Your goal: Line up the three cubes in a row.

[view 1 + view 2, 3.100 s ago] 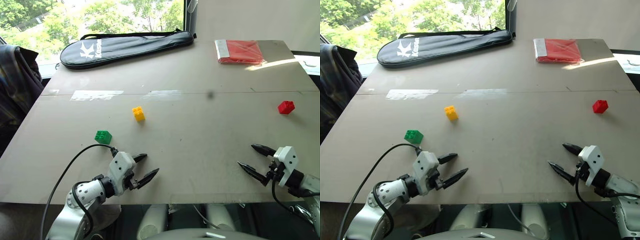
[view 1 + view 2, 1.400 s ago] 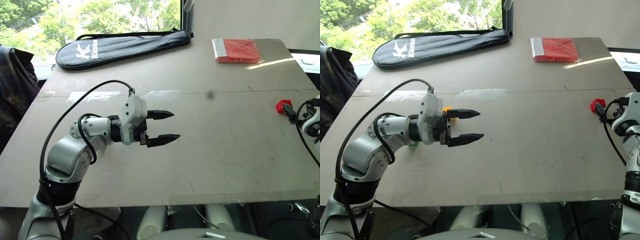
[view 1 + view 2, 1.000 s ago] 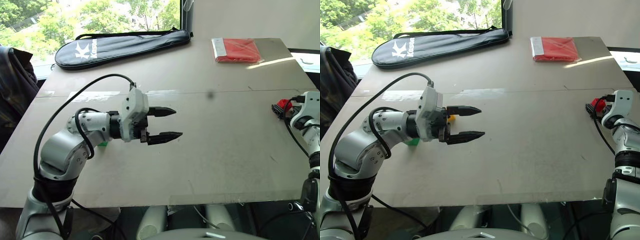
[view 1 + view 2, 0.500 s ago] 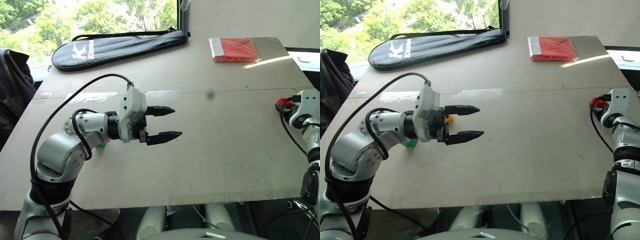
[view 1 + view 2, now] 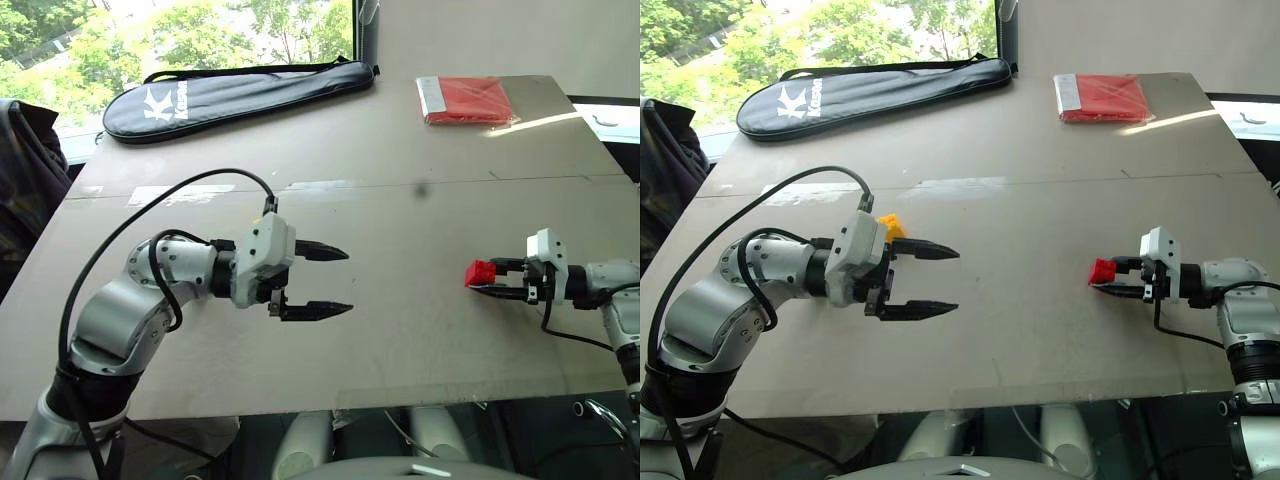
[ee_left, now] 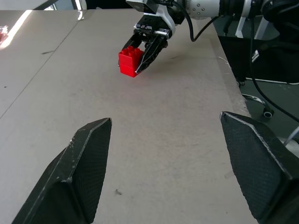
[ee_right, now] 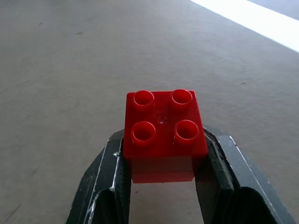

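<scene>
Red cube: clamped in right gripper, studs up, above table, right of centre.
Yellow cube: partly hidden behind left gripper.
Left gripper: spread, nothing held.

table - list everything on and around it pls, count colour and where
red cube: one, red, right half of the table, gripped by the right gripper
yellow cube: one, yellow, left half, partly hidden behind the left gripper
racket case: one, black with white letters, far left edge
red packet: one, red, flat, far right corner
table: one, grey-brown
dark cloth: one, dark, beside the table's left edge
left gripper: one, black fingers, open, over the left half, pointing right
right gripper: one, black fingers, shut on the red cube, pointing left
</scene>
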Robot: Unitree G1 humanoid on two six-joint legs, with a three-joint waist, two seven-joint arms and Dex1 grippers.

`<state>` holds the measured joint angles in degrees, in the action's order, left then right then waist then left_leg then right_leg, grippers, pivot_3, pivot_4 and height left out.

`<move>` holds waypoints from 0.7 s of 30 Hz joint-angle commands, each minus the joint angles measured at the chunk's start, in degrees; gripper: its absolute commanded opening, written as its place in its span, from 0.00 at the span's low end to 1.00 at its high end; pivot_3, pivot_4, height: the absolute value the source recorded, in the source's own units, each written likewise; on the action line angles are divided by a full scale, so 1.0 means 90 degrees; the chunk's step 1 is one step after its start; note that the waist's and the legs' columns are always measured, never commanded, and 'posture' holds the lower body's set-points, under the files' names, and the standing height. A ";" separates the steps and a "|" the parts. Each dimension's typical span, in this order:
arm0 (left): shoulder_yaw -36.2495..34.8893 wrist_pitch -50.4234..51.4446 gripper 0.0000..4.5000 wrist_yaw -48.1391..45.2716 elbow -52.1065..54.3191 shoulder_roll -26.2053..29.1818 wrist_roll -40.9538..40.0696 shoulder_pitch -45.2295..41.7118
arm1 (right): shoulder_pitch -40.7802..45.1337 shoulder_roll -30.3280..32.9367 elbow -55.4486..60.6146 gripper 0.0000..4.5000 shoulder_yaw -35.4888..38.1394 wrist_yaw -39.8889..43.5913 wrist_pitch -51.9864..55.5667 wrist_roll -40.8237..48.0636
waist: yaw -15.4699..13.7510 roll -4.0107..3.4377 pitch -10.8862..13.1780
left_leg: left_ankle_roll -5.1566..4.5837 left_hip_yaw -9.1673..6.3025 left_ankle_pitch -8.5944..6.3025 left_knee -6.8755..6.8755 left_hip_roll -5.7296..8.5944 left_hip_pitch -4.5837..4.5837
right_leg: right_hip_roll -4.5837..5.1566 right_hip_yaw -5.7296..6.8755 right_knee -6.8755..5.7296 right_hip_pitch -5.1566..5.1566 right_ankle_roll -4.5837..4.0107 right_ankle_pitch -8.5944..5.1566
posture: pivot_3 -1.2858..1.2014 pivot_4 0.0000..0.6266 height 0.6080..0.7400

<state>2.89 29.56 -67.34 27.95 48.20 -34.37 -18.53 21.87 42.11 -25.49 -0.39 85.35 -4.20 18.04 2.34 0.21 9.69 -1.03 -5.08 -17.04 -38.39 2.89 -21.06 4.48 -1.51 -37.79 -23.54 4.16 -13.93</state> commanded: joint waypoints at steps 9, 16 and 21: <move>-0.0175 -0.0325 0.84 0.0013 0.0465 0.0154 0.0200 0.0808 | 0.1450 0.0162 -0.1664 0.30 -0.1667 0.0794 -0.1971 0.0495 | -0.0043 0.0009 0.0006 | 0.0002 -0.0006 0.0000 0.0002 -0.0001 -0.0003 | 0.0005 0.0001 0.0007 -0.0002 -0.0002 0.0000 | 0.52 0.24 0.94; -0.0202 -0.0746 0.84 0.0105 0.0365 0.0033 0.0379 0.0898 | 0.1749 0.0234 -0.2106 0.30 -0.2068 0.0794 -0.2152 0.0796 | -0.0050 0.0009 0.0006 | 0.0002 -0.0007 0.0000 0.0002 0.0001 -0.0005 | 0.0008 0.0003 0.0009 -0.0001 -0.0002 0.0001 | 0.52 0.24 0.94; -0.0100 -0.0927 0.84 0.0090 0.0185 -0.0012 0.0514 0.0833 | 0.1790 0.0297 -0.2189 0.30 -0.2189 0.0794 -0.2092 0.0857 | -0.0051 0.0009 0.0006 | 0.0002 -0.0007 0.0000 0.0002 0.0001 -0.0005 | 0.0008 0.0002 0.0010 -0.0002 -0.0003 0.0001 | 0.52 0.24 0.94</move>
<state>2.44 22.80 -66.31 29.62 48.09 -30.41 -10.51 36.98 43.55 -45.10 -20.01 89.44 -22.73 24.77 1.88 0.29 9.75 -1.02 -5.15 -17.04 -38.37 2.90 -21.10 4.55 -1.49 -37.71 -23.56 4.14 -13.93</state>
